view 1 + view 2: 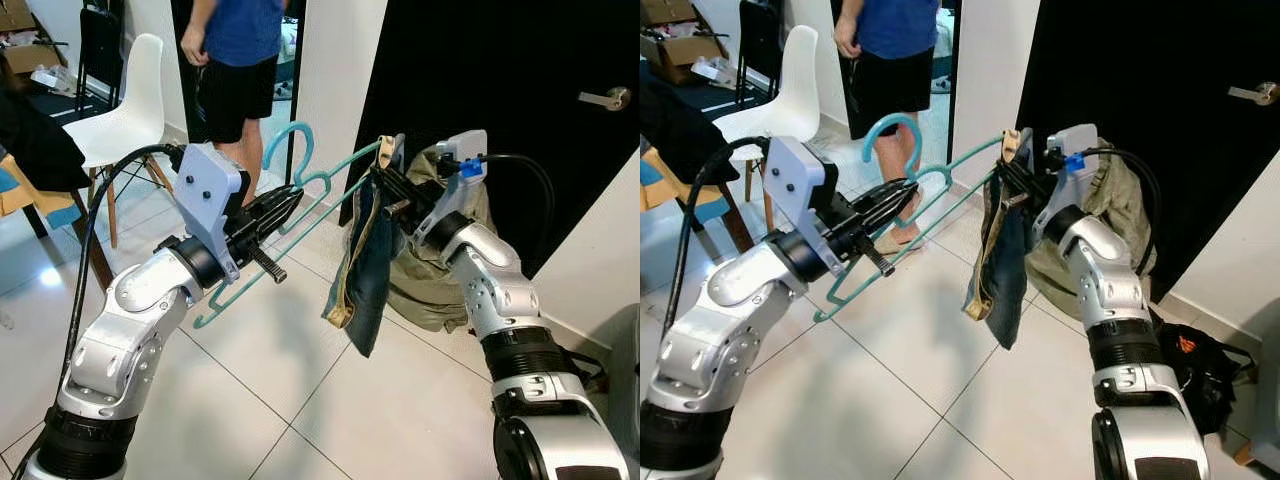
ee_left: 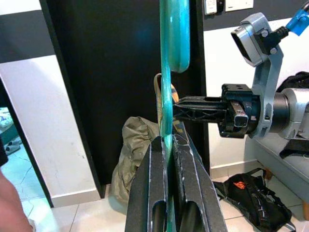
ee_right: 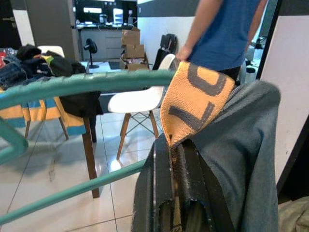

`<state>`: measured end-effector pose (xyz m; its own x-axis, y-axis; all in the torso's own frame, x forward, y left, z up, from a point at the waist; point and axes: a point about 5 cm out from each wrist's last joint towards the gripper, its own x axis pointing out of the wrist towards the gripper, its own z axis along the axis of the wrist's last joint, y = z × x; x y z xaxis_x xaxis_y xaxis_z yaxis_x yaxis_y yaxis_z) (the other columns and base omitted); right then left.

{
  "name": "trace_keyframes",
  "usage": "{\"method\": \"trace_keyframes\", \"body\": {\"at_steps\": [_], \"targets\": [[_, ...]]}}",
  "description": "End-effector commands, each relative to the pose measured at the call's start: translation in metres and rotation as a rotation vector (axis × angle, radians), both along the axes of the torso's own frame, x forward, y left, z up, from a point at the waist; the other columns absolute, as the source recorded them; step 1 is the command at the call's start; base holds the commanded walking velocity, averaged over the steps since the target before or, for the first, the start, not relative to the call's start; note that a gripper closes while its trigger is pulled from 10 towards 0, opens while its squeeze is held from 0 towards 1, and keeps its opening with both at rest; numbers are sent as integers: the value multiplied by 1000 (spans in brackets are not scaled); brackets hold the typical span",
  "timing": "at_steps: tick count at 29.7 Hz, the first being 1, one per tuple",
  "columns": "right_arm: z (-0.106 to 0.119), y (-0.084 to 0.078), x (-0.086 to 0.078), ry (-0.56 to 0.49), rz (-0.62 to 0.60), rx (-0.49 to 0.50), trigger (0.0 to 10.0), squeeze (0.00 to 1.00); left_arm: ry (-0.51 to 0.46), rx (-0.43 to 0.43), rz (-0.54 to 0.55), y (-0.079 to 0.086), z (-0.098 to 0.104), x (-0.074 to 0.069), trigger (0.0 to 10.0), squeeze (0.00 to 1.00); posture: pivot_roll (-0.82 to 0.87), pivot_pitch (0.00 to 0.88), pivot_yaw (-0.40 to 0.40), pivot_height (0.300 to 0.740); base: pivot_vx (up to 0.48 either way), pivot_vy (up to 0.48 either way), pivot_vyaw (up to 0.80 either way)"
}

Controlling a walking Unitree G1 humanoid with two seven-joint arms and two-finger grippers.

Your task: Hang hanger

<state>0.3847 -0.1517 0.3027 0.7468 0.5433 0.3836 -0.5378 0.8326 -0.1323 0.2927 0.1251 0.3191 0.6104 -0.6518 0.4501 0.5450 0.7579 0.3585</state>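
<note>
Above the white tiled floor, by the black door, the teal plastic hanger hangs between both arms. The left gripper pinches its middle; the right gripper clamps dark blue denim trousers onto its end.

A lived-in home: pale glossy floor tiles, a white moulded plastic chair, a black door with silver lever handle, and cardboard boxes stacked behind.
</note>
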Motion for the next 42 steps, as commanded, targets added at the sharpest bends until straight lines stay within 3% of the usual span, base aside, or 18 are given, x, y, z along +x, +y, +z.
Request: {"method": "trace_keyframes", "body": {"at_steps": [1,4,5,16,17,18,19,39,40,42], "targets": [[-1,-1,-1,-1,4,-9,10000,1000,-31,-21,-18,-2,7,-3,10000,0,-3,201,-128,740,0,0,0],[-1,-1,-1,-5,0,-10,10000,980,-31,-21,-19,-2,7,-3,10000,0,-1,201,-129,740,0,0,0],[0,-1,-1,-4,-5,-8,10000,0,-32,-21,-18,-2,8,-4,10000,0,0,200,-130,740,0,0,0],[0,-1,1,1,-20,-18,10000,0,-32,-23,-18,-2,8,-4,10000,0,-2,199,-131,740,0,0,0],[0,-2,2,3,-32,-20,8078,0,-32,-23,-20,-2,8,-4,10000,0,-2,198,-130,740,0,0,0],[0,-2,2,3,-32,-20,8078,0,-32,-23,-20,-2,8,-4,10000,0,-2,198,-130,740,0,0,0],[2,-2,3,1,-48,-11,0,0,-33,-23,-23,-3,8,-4,10000,0,-2,194,-131,740,0,0,0],[21,-11,8,-37,-142,90,0,0,-14,-21,-17,-2,1,-4,10000,0,2,181,-129,740,0,0,0],[30,-16,6,-61,-159,118,4784,0,-6,-22,-3,0,-1,-4,10000,0,3,183,-127,740,0,0,0],[30,-16,6,-61,-159,118,4784,0,-6,-22,-3,0,-1,-4,10000,0,3,183,-127,740,0,0,0]]}}
